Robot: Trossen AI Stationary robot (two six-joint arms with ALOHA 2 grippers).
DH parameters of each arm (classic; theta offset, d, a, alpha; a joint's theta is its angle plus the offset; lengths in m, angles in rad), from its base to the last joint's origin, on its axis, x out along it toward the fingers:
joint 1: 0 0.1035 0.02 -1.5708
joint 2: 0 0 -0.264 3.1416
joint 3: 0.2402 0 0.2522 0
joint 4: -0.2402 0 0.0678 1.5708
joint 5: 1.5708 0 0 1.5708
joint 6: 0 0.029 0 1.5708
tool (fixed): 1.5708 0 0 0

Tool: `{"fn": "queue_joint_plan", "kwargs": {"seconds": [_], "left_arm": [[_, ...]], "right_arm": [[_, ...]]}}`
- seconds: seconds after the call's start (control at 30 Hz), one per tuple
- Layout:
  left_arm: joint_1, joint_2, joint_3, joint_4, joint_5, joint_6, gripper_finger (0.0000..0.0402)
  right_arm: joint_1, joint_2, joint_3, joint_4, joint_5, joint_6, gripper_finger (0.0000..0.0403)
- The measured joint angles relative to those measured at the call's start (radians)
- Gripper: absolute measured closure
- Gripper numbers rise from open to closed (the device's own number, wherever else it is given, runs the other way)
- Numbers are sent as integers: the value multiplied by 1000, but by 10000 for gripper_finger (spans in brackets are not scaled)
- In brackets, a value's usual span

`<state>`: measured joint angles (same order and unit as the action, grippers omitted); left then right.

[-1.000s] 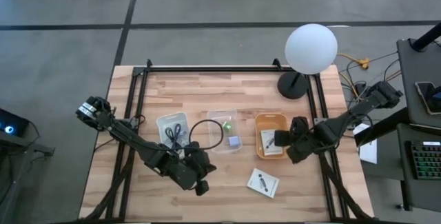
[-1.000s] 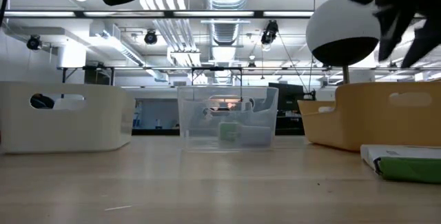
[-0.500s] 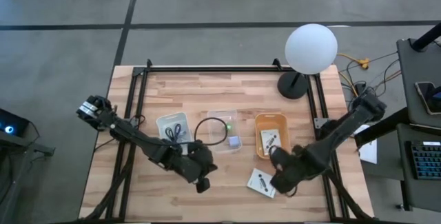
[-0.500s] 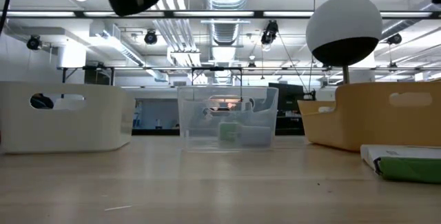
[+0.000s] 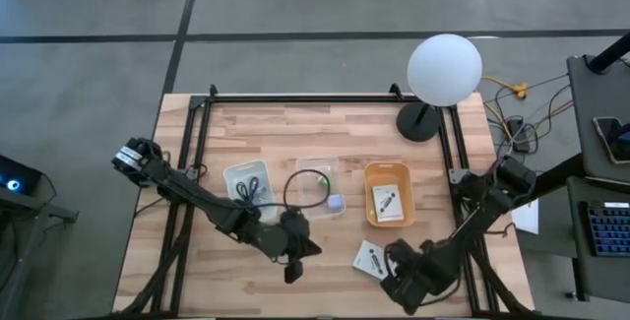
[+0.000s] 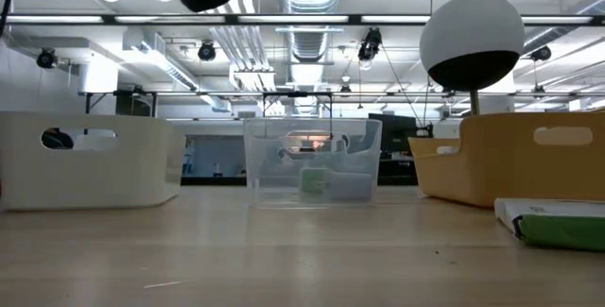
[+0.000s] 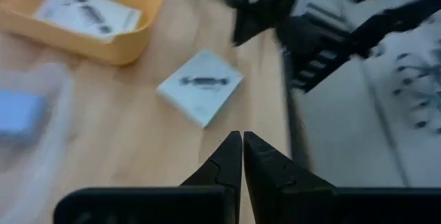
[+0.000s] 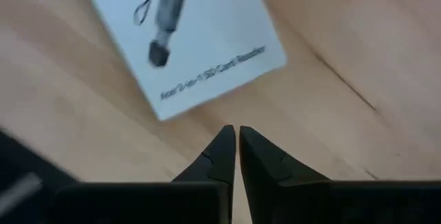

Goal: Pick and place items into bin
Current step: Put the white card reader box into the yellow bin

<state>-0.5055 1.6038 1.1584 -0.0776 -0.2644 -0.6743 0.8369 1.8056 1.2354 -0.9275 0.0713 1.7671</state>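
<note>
Your right gripper (image 8: 231,138) hangs low over the bare wood with its fingers pressed together on nothing; the loose white packet (image 8: 182,34) lies flat on the table (image 5: 285,128) just ahead of its tips, not touched. Past that packet from the same gripper sits the orange tray (image 5: 388,195), holding one white printed packet (image 5: 387,202). Your left gripper (image 7: 242,147) is also closed and holds nothing, raised above the table; the loose packet lies ahead of it, with the orange tray beyond and to one side. Close behind that gripper sits the clear tray (image 5: 320,186), which holds a small green piece (image 5: 326,178) and a lavender cube (image 5: 335,203); the left arm's own black cable (image 5: 303,187) hangs in a loop in the air above it. Farther back along the left arm is the white tray (image 5: 246,184) with a dark bundled cable (image 5: 248,191) inside. In the low view all three trays stand upright in a row, white, clear, orange, and the green piece shows through the clear wall. A white globe lamp (image 5: 444,69) stands at the far edge, well apart from both grippers.
</note>
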Motion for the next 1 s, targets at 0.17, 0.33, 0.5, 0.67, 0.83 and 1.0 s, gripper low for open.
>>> {"fn": "queue_joint_plan", "kwargs": {"seconds": [0.17, 0.33, 0.5, 0.67, 0.83, 1.0], "left_arm": [[-6, 99, 19, 118, 52, -30, 402], [-17, 237, 59, 254, 159, -131, 402], [-28, 364, 139, 308, 196, -159, 402], [-33, 456, 211, 303, 186, -160, 402], [-33, 488, 259, 288, 140, -159, 402], [-34, 488, 263, 250, 95, -160, 402]], "right_arm": [[31, 13, -1, -92, 115, 190, 390], [25, 20, -11, -143, 110, 304, 390], [6, 29, -12, -99, 122, 287, 390], [2, 72, -14, -105, 144, 259, 390], [0, 129, -15, -108, 175, 247, 390], [-1, 182, -12, -96, 183, 240, 390]]}}
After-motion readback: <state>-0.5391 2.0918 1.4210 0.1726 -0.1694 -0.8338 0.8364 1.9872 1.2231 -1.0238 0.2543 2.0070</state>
